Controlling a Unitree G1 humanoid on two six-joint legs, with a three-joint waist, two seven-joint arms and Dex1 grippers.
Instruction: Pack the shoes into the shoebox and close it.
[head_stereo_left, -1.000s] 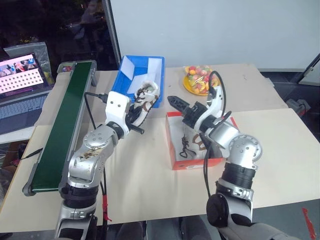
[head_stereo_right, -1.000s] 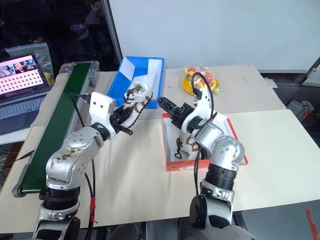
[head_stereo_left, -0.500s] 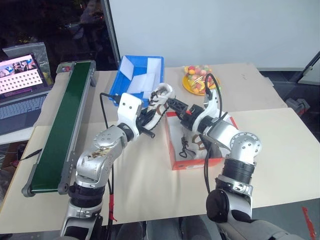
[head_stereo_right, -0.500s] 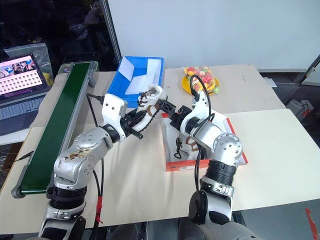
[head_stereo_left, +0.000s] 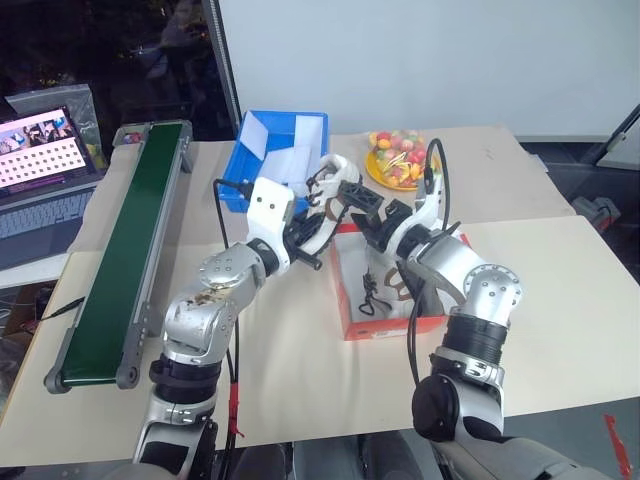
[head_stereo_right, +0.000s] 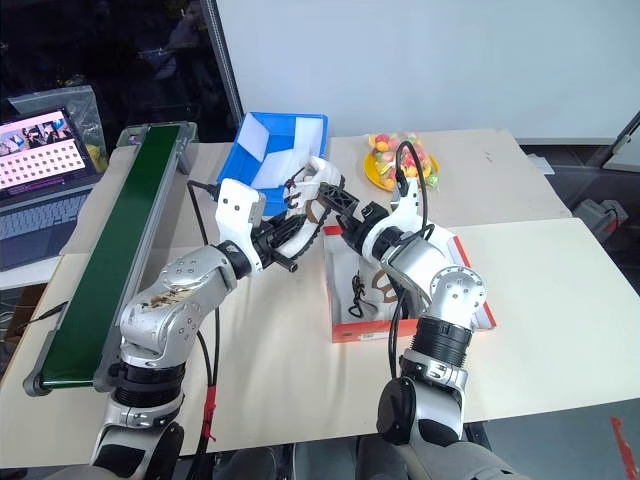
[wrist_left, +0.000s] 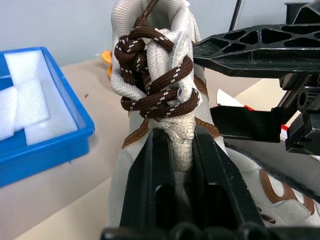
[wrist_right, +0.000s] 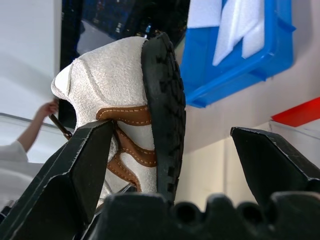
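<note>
My left gripper (head_stereo_left: 312, 222) is shut on the tongue of a grey-white sneaker (head_stereo_left: 335, 182) with brown laces and holds it in the air above the back left corner of the red shoebox (head_stereo_left: 395, 327). In the left wrist view its two fingers (wrist_left: 145, 185) pinch the tongue below the laces (wrist_left: 150, 60). My right gripper (head_stereo_left: 362, 205) is open beside that shoe; in the right wrist view the shoe's end and black sole (wrist_right: 162, 100) stand between its spread fingers (wrist_right: 85, 170). The other sneaker (head_stereo_left: 385, 282) lies inside the open shoebox.
A blue tray (head_stereo_left: 250, 175) with white foam pieces stands behind the held shoe. A yellow plate of fruit (head_stereo_left: 398, 158) is at the back, a green conveyor belt (head_stereo_left: 130, 250) runs along the left, and a laptop (head_stereo_left: 40, 160) lies beyond it.
My left gripper has carried the shoe to the right, from in front of the blue tray to the shoebox's back corner. My right wrist has rolled, and its open fingers now flank the shoe.
</note>
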